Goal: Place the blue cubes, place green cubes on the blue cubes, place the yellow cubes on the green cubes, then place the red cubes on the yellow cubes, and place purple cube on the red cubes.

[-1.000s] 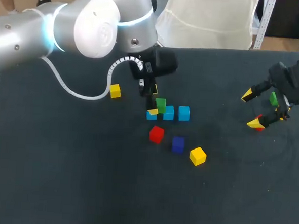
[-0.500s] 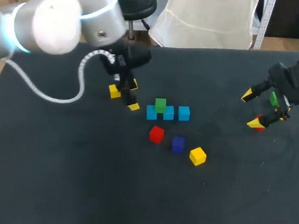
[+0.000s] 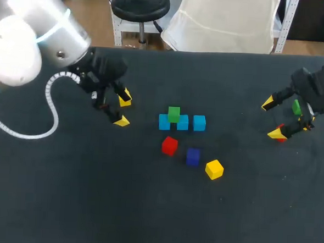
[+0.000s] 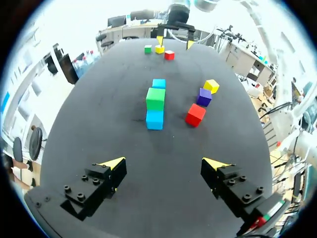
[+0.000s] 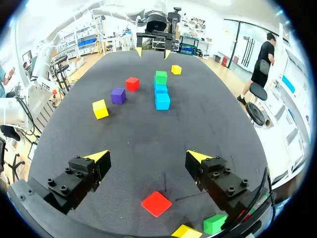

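- The left gripper (image 3: 121, 109), on the grey arm entering from the upper left of the head view, hangs left of centre over the black cloth table (image 3: 91, 205); its jaws stand wide apart with nothing between them
- A small yellow block (image 3: 125, 100) lies right at that gripper's upper fingertip; whether they touch cannot be told
- Three light-blue cubes (image 3: 183, 123) form a row at the centre of the head view; a green cube (image 3: 174, 113) sits on top, over the left and middle ones; in the left wrist view the row lies well ahead of the open fingers
- Below the row a red cube (image 3: 170, 145), a purple cube (image 3: 193, 156) and a larger yellow cube (image 3: 214, 169) lie on the cloth, each apart from the others
- The right gripper (image 3: 272, 118) is at the right edge of the head view; its jaws are wide and empty
- In the right wrist view a second red cube (image 5: 157, 203) lies under that gripper, between its fingers and touched by neither; a second green cube (image 5: 215, 223) and a third yellow cube (image 5: 185, 231) lie just beside it, nearer the wrist
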You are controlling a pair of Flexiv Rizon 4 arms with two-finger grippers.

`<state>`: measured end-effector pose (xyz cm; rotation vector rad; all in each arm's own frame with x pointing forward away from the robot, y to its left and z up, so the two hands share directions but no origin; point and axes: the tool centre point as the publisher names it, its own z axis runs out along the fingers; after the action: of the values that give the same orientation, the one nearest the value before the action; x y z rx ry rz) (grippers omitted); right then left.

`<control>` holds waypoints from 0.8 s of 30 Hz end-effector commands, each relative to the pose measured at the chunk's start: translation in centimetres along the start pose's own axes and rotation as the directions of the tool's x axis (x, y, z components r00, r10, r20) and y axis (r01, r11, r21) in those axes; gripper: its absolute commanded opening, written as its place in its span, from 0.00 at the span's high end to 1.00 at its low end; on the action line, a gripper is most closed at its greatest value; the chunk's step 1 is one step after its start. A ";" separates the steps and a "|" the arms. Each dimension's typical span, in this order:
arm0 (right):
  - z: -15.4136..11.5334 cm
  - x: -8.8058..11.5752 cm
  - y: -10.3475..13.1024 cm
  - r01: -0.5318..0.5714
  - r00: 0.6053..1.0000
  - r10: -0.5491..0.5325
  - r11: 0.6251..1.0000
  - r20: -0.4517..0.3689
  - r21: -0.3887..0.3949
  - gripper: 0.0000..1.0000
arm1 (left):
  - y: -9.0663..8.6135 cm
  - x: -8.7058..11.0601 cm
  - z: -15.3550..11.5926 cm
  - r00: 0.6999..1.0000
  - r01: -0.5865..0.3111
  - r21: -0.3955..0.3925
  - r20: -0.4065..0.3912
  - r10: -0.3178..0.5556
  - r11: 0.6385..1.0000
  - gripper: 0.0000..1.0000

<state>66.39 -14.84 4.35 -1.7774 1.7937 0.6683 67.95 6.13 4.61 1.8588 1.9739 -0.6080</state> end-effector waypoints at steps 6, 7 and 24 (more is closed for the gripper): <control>0.0 0.1 -0.1 0.001 1.000 -0.001 1.000 0.003 0.000 0.00 | -1.7 0.7 -0.9 0.982 0.028 -0.053 0.186 -0.018 0.998 0.00; 0.0 0.1 -0.1 0.001 1.000 -0.001 1.000 0.003 0.000 0.00 | -1.7 0.7 -0.9 0.982 0.028 -0.054 0.189 -0.017 0.998 0.00; 0.0 0.1 -0.1 0.001 1.000 -0.001 1.000 0.003 0.000 0.00 | -1.8 0.3 -0.6 0.982 -0.009 -0.066 0.190 0.022 0.998 0.00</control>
<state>66.39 -14.84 4.35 -1.7774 1.7937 0.6683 66.11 6.60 5.08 1.7065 1.8345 -0.6819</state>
